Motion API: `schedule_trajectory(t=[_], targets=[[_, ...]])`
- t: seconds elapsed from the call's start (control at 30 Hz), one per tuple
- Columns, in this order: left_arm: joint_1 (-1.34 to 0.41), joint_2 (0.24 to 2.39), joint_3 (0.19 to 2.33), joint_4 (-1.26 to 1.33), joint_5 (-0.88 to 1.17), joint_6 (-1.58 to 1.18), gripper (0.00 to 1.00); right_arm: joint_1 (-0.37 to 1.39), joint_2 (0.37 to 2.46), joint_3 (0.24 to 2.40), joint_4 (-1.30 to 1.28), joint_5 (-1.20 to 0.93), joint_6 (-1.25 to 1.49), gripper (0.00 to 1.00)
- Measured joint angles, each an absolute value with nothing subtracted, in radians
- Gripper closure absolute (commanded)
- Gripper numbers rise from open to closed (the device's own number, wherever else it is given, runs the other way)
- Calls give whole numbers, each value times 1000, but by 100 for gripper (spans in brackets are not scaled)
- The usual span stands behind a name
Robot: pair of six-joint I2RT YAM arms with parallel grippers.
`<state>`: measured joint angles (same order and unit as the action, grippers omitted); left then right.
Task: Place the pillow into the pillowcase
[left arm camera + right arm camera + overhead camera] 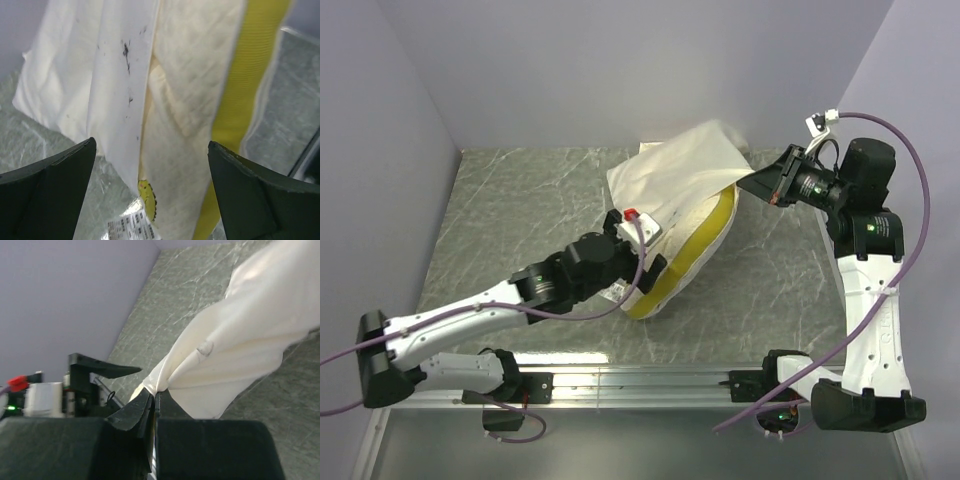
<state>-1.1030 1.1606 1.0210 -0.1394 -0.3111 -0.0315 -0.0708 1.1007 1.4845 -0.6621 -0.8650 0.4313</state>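
The pillow (698, 250), cream with a yellow-green band, hangs slanted over the middle of the table. The pillowcase (675, 170) is draped over its far end and left side. My right gripper (754, 184) is shut on an edge of the pillowcase (240, 340) and holds it raised; the pinch shows in the right wrist view (156, 394). My left gripper (638, 265) is open at the pillow's near end. In the left wrist view its jaws (152, 172) stand wide apart, with the pillow (185, 125) and the pillowcase (100, 75) hanging ahead between them. A small printed tag (132, 226) shows below.
The grey marbled table (520, 210) is closed in by lilac walls at the left, back and right. A metal rail (650, 380) runs along the near edge between the arm bases. My left arm's wrist (75, 385) shows in the right wrist view.
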Motion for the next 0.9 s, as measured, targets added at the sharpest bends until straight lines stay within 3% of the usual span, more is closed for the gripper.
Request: schedule_trajectory(t=[0.2, 0.43, 0.9], targets=[[-1104, 1009, 1022, -142, -225, 38, 1, -71, 1086, 1485, -631, -868, 453, 100], [-1085, 1064, 1026, -135, -228, 90, 1, -70, 1076, 1485, -619, -874, 464, 100], [-894, 1074, 1136, -147, -27, 172, 1, -70, 1059, 1452, -616, -875, 455, 100]])
